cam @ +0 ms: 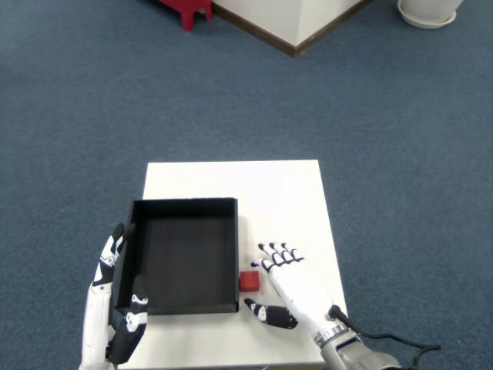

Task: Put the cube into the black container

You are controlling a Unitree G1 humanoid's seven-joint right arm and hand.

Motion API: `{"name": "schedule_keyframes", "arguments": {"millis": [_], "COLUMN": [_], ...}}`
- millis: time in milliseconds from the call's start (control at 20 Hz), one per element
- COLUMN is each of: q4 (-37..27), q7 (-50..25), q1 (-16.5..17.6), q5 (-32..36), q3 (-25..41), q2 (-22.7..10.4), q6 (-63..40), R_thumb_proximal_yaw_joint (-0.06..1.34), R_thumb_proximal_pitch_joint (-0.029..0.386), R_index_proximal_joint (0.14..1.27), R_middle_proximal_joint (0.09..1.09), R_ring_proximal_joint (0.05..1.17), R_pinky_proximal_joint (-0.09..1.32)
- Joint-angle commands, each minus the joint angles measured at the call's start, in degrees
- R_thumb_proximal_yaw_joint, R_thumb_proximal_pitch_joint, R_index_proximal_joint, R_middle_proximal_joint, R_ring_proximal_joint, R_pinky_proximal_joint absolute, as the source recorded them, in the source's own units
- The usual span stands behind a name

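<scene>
so the red cube (pixel 249 280) sits just outside the black container (pixel 183 257), right wall, with the right hand (pixel 286 287) spread wide, empty, just right of it

No readable text or markings.

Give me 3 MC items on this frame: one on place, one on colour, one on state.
1. Where is the cube?
A. inside the container
B. on the table beside the container's right wall
C. on the carpet

2. What colour is the cube?
A. red
B. blue
C. green

3. How is the right hand?
A. closed on the cube
B. open, holding nothing
C. out of view

Key: 1 B, it sits on the white table just outside the black container. 2 A, plainly red. 3 B, fingers spread, cube lies free beside it.
</scene>
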Motion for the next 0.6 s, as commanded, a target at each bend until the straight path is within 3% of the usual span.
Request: {"name": "schedule_keyframes", "arguments": {"millis": [50,600], "q4": [-1.62,-3.12], "q7": [-1.26,0.04], "q1": [-1.68,0.92], "q5": [1.85,2.16], "q3": [0.22,2.48], "q2": [-0.48,-0.06], "q6": [0.86,2.25], "R_thumb_proximal_yaw_joint": [0.66,0.64], "R_thumb_proximal_pitch_joint": [0.064,0.063], "R_index_proximal_joint": [0.41,0.41], "R_middle_proximal_joint": [0.10,0.10], "R_ring_proximal_joint": [0.06,0.06], "R_pinky_proximal_joint": [-0.06,-0.07]}}
